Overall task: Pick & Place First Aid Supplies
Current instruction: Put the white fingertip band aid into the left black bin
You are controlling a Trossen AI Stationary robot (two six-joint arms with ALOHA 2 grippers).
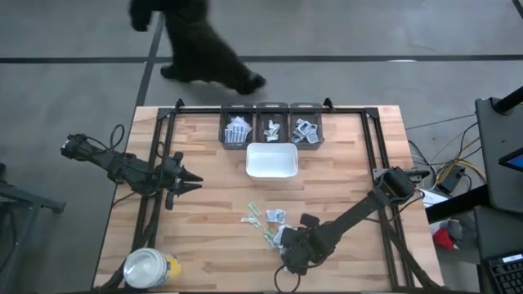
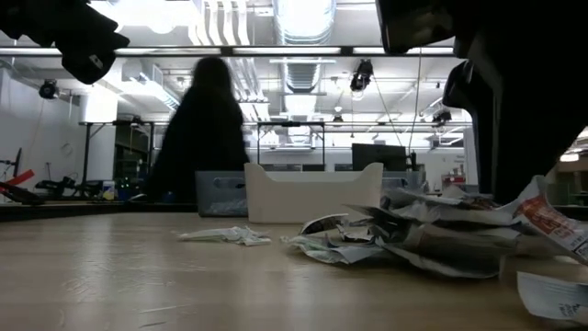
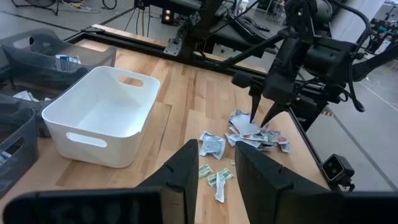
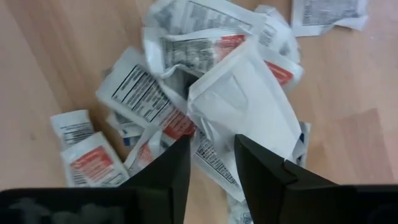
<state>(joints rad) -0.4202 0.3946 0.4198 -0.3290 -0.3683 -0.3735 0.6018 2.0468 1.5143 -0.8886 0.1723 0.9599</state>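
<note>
Here, the right gripper, fingers slightly parted and holding nothing, hangs over a heap of small white paper packets with red and black print; the print is too small to read. Behind stand one white plastic tray and three grey bins. The left gripper waits part-open and empty.

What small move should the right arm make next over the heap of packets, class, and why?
Probably lower a little and close. The right gripper hangs just above the packet pile, its fingers open around a plain white packet lying on top, and nothing is gripped yet. The white tray is empty.
</note>
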